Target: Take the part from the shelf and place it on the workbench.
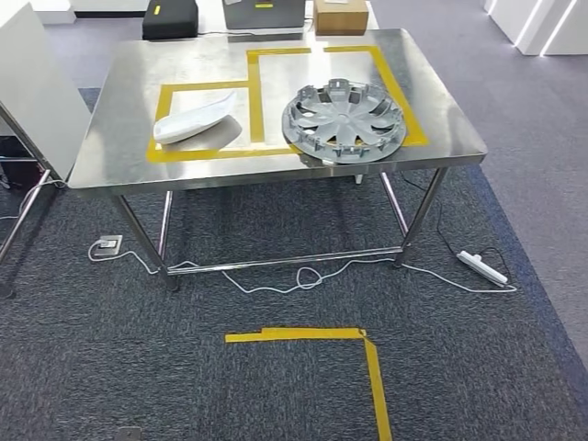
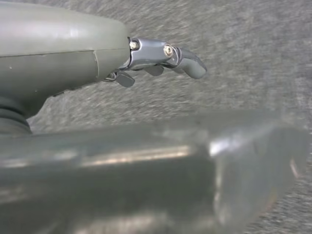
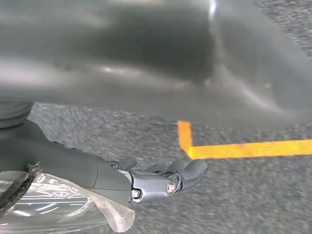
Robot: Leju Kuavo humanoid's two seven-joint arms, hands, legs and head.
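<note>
Part: white curved part [image 1: 195,119] lies on the counter [image 1: 111,138] inside the left yellow tape frame [image 1: 163,101], at about 9 o'clock from the hubcap, apart from it.
Panel: pale tilted panel [image 1: 38,87] at the far left, just beside the counter's left end.
Socket: floor socket [image 1: 108,243] with a white cable on the carpet, under the counter's left end.
Counter: steel top on tubular legs, marked with two yellow tape frames side by side.
Case: black case [image 1: 170,16] beyond the counter, at about 12 o'clock from the part.
Hubcap: silver hubcap [image 1: 344,119] lies in the right tape frame, its near rim reaching the counter's front edge.
Box: brown cardboard box [image 1: 340,15] beyond the far edge, at about 12 o'clock from the hubcap.
Floor tape: yellow corner mark [image 1: 326,335] on the dark carpet, at about 6 o'clock from the counter.
Power strip: white power strip [image 1: 481,266] on the carpet near the right front leg, at about 4 o'clock from the hubcap.
Left hand: left hand [image 2: 162,61] hangs over grey carpet, fingers loosely extended and apart, holding nothing.
Right hand: right hand [image 3: 165,178] hangs over carpet near a yellow tape corner [image 3: 187,146], fingers extended and apart, holding nothing; clear plastic wrap [image 3: 66,207] sits at the wrist.
</note>
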